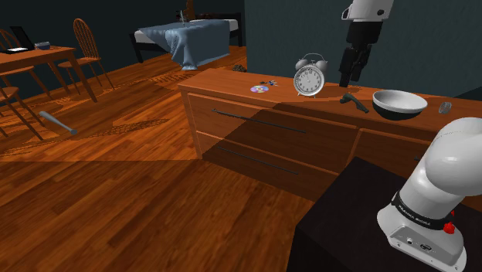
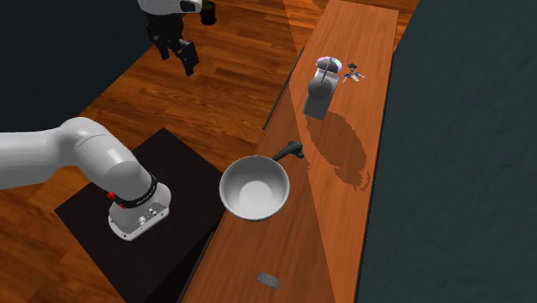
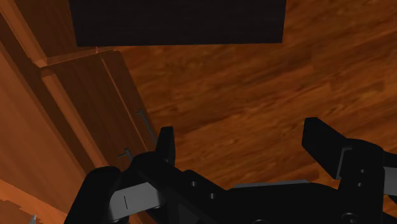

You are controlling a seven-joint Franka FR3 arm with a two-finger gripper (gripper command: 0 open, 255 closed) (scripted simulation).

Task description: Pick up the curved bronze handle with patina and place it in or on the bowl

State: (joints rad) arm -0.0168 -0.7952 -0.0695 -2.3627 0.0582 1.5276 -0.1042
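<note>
2 black fingers (image 3: 165, 145) stand wide apart at the tip of my claw (image 3: 245, 147), open and clasping nothing. In the wrist view the brown plank floor (image 3: 267, 89) lies between them, with the drawer fronts of the long wooden dresser (image 3: 76, 108) to one side and my black box stand (image 3: 178, 22) beyond. My white arm (image 1: 452, 166) climbs from that stand at the shoulder view's lower right, leaves the picture, and comes back in at the top, the wrist turned so the claw points down. In the shoulder view the claw hangs high, above the gap between the silver twin-bell alarm clock (image 1: 310, 76) and the round bowl (image 1: 399, 103), white inside and dark outside. The second exterior view places the claw off the dresser's front edge, over the floor and well apart from everything on the top. The dark curved handle (image 1: 355, 100) lies on the dresser top between clock and bowl, just beside the bowl's rim; whether it touches the rim I cannot tell. Its colour reads near black, not bronze. Farther along the top past the clock lie 1 shiny disc (image 1: 259, 89) and 1 small dark trinket (image 1: 269, 82); 1 small grey piece (image 1: 445, 107) lies on the bowl's other side.
</note>
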